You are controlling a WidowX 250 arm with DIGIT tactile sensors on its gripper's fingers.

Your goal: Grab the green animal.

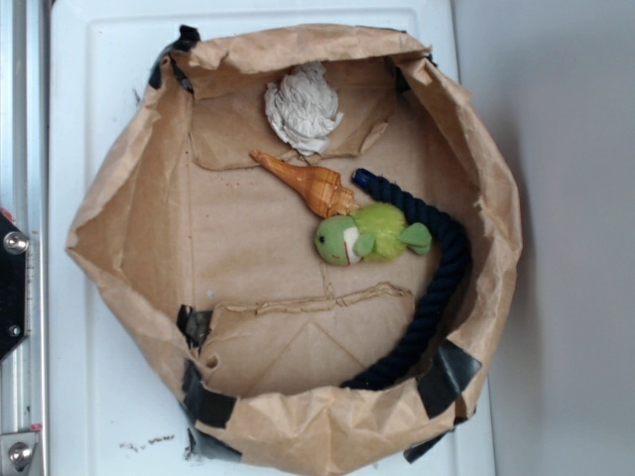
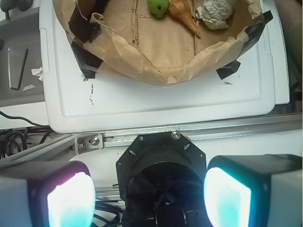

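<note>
The green animal [image 1: 369,236], a lime-green plush with a white face patch, lies inside the brown paper bag [image 1: 119,228], right of centre. It touches the orange seashell [image 1: 310,182] and sits inside the curve of the navy rope [image 1: 437,288]. In the wrist view the plush [image 2: 158,6] shows at the top edge, far from my gripper [image 2: 149,198]. The gripper is open and empty, its two glowing pads [image 2: 71,201] wide apart, outside the bag above the robot base. The gripper does not show in the exterior view.
A crumpled white paper ball [image 1: 303,109] lies at the bag's far side. The bag sits on a white tray [image 1: 69,397]. A metal rail [image 2: 199,135] and the black robot base [image 2: 161,165] lie below the gripper. Black tape patches [image 1: 451,377] mark the bag rim.
</note>
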